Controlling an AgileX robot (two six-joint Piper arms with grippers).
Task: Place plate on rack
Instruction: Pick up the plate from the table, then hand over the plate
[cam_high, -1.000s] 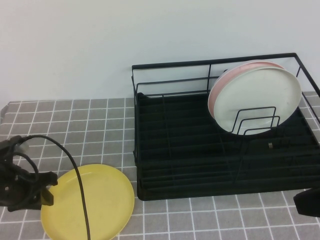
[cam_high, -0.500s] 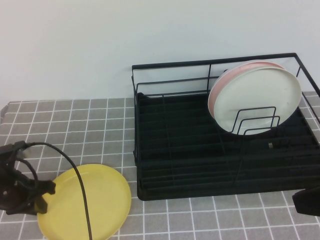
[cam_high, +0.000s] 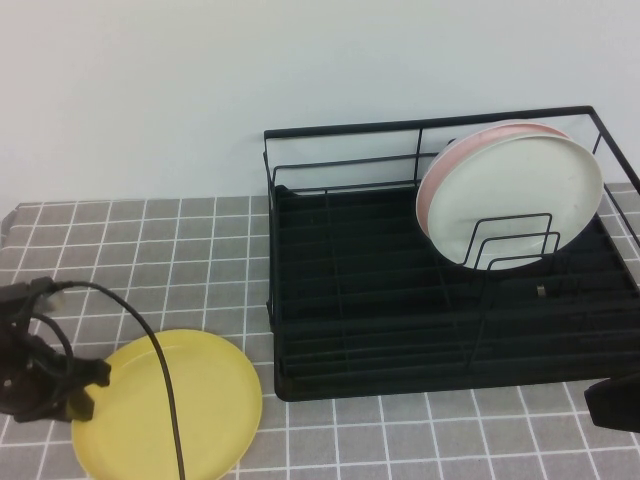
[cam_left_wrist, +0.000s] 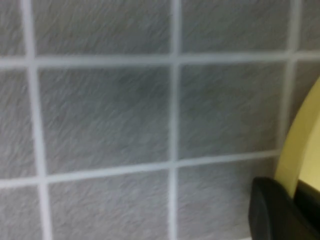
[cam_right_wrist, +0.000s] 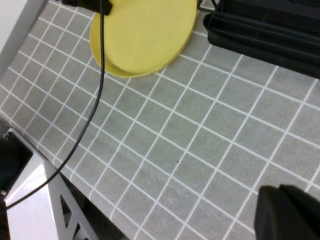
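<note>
- Plate (cam_high: 170, 405) located at lower left of the high view, lying on the grey tiled table (cam_high: 180, 250), well apart from the divider slots and just left of the rack (cam_high: 440, 300) front corner
- Left gripper (cam_high: 82, 388) positioned at the plate's left rim; left wrist view shows a dark fingertip (cam_left_wrist: 272, 212) on each side of the yellow edge – appears pinched on the rim, with both fingers visible
- Right gripper (cam_right_wrist: 290, 212) parked at lower right of the high view, over bare tiles near the rack front; fingers closed
- Rack occupies centre to right of the high view; white plate (cam_high: 515, 195) and pink plate (cam_high: 450, 160) stand upright at upper right, leaning in the dividers
- Risk – rim slip: thin edge grip on smooth plastic likely to let the plate pivot or drop on lift
- Risk – snag: black cable (cam_high: 150, 350) crosses the plate face and may drag or catch during transfer
- Risk – collision: plate edge may strike the rack's front rail or wire uprights if carried too low
- Risk – disturbance of the standing plates if the slot chosen lies too close to them
- Brands, labels, writing: none legible on plate, rack or grippers
</note>
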